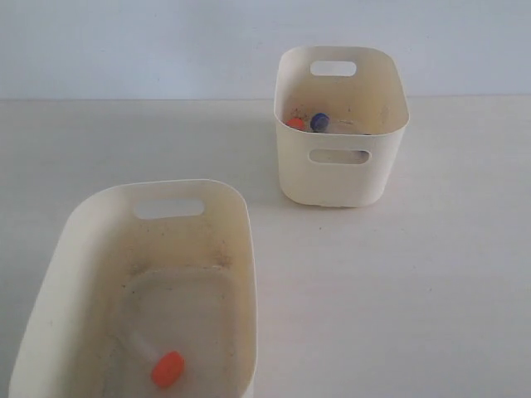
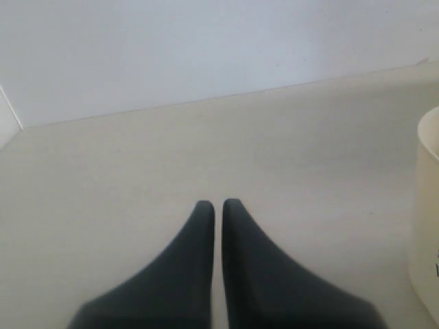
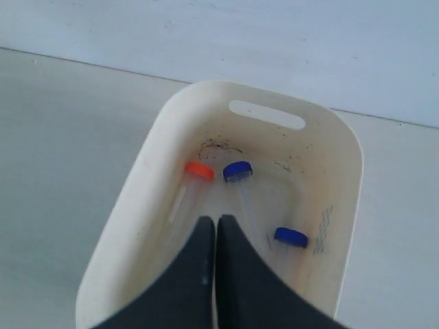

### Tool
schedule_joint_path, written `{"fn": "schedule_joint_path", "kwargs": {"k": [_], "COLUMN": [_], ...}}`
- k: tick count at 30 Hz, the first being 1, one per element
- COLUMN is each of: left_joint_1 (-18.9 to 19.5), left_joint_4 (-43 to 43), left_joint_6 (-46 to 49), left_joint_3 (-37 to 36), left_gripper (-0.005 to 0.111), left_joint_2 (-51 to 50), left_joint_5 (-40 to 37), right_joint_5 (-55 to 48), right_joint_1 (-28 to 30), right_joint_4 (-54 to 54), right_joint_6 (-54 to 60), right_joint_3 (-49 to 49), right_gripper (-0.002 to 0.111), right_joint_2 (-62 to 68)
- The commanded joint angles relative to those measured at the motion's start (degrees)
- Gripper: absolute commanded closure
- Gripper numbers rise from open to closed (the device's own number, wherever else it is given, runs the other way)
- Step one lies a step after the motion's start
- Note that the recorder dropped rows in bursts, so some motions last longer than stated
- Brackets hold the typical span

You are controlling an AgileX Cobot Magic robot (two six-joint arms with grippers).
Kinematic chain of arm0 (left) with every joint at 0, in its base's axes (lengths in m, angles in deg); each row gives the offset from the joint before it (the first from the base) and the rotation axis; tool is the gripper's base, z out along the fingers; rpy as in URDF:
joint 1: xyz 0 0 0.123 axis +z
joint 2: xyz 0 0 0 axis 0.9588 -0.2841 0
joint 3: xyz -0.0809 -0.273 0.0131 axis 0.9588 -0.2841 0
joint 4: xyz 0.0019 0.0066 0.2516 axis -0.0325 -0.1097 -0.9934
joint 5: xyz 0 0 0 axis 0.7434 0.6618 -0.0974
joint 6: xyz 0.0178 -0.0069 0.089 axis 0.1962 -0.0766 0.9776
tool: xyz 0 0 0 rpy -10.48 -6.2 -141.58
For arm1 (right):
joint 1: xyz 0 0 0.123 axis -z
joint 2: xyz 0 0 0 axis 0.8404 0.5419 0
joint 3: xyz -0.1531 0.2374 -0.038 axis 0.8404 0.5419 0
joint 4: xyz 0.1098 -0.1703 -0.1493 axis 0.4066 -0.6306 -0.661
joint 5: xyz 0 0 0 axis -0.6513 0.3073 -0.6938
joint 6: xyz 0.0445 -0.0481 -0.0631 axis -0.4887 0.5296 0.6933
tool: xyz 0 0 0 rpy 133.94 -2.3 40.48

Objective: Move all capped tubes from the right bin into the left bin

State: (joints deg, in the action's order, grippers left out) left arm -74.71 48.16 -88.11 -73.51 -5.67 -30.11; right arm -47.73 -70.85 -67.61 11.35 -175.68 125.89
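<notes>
A: Nearest, well apart from the right bin (image 1: 340,178): the left bin (image 1: 242,249), holding one orange-capped tube (image 1: 167,369) on its floor.

B: Left gripper (image 2: 218,205), jaws together on nothing, above the table (image 2: 137,157); well to the left of the right bin.

A: Right gripper (image 3: 217,221) poised over the right bin, jaws together too, empty. Inside: second orange-capped tube (image 3: 199,171), blue-capped tube (image 3: 237,171) just beside, other blue-capped tube (image 3: 291,237) apart.

B: Risky. Going down closed would probably nudge tubes aside or strike the wall; no grasp without parting first.
</notes>
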Motion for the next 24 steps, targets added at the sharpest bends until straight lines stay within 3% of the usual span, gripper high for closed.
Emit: {"fn": "schedule_joint_path", "kwargs": {"k": [1, 4, 6, 12, 24], "left_joint_1": [0.06, 0.06, 0.06, 0.06, 0.06], "left_joint_4": [0.06, 0.06, 0.06, 0.06, 0.06], "left_joint_6": [-0.66, -0.66, -0.66, -0.66, -0.66], "left_joint_3": [0.23, 0.23, 0.23, 0.23, 0.23], "left_gripper": [0.102, 0.102, 0.102, 0.102, 0.102], "left_joint_2": [0.11, 0.11, 0.11, 0.11, 0.11], "left_joint_5": [0.88, 0.88, 0.88, 0.88, 0.88], "right_joint_5": [-2.09, -0.96, -0.10, 3.87, 11.35], "right_joint_1": [0.51, 0.51, 0.51, 0.51, 0.51], "right_joint_4": [1.16, 2.72, 2.88, 2.88, -1.14], "right_joint_6": [5.45, 7.53, 11.13, 13.53, 15.37], "right_joint_3": [1.01, 2.72, 3.15, 3.15, 3.15], "right_gripper": [0.108, 0.108, 0.101, 0.057, 0.058], "right_joint_2": [0.56, 2.78, 5.06, 11.69, 20.29]}}
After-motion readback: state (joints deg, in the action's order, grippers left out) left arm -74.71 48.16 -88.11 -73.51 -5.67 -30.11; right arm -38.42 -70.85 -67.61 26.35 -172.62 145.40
